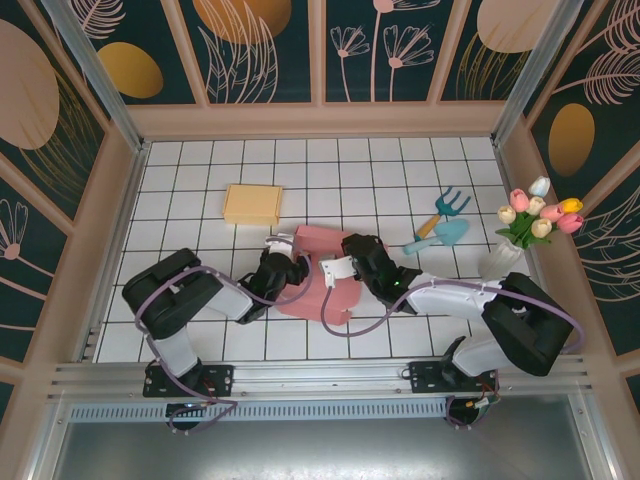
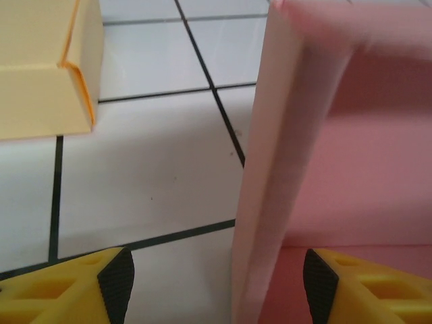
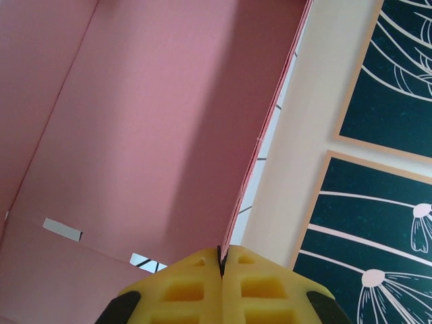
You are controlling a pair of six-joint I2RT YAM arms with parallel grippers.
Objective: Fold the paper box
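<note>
The pink paper box [image 1: 312, 262] lies partly folded in the middle of the tiled table, between both arms. My left gripper [image 1: 285, 262] is at its left side. In the left wrist view my left gripper [image 2: 217, 287] stands open, and an upright pink side wall [image 2: 270, 196] rises between the black pads [image 2: 116, 283] without touching either. My right gripper [image 1: 350, 264] is at the box's right side. In the right wrist view my right gripper [image 3: 221, 260] is shut on the thin edge of a raised pink wall [image 3: 148, 121].
A folded yellow box [image 1: 252, 204] sits behind and left of the pink one; it is also near my left fingers [image 2: 40, 67]. A teal trowel and rake [image 1: 445, 220] lie at the right, beside a vase of tulips [image 1: 527, 232]. Panelled walls enclose the table.
</note>
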